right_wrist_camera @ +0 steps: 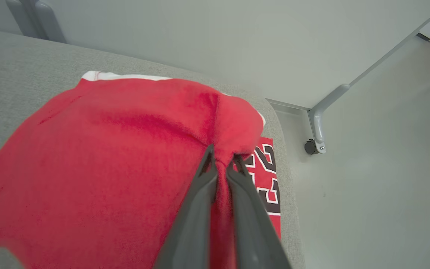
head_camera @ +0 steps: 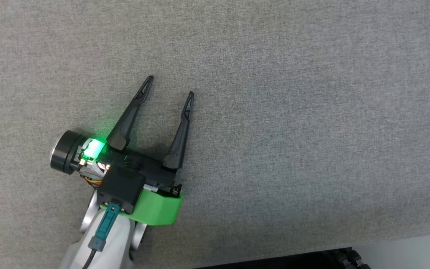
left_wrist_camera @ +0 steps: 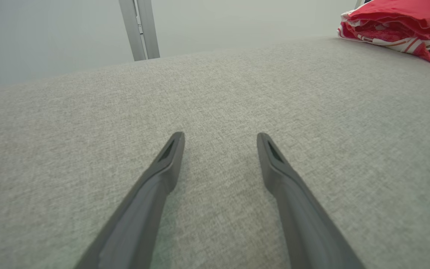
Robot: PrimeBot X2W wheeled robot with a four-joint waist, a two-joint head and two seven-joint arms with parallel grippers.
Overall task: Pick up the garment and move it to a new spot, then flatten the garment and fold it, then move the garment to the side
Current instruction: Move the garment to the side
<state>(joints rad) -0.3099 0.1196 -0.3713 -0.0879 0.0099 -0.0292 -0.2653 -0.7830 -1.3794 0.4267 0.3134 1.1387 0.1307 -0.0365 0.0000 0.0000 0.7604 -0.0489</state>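
Note:
The garment point(right_wrist_camera: 118, 149) is a red jersey with white trim and black numbers, lying folded near the corner of the grey padded table. My right gripper point(right_wrist_camera: 222, 158) is shut on a pinched ridge of its red cloth, which bunches up between the two fingers. From the left wrist view the garment point(left_wrist_camera: 401, 26) is a red and white bundle far off at the upper right. My left gripper point(head_camera: 170, 86) rests open over bare grey fabric, well apart from the garment, and the same open left gripper point(left_wrist_camera: 220, 139) has nothing between its fingers.
The grey table top point(head_camera: 312, 112) spreads wide around the left gripper. Its front edge point(head_camera: 386, 239) runs along the lower right, with pale floor beyond. A metal frame leg with a caster point(right_wrist_camera: 314, 144) stands on the floor past the table's corner.

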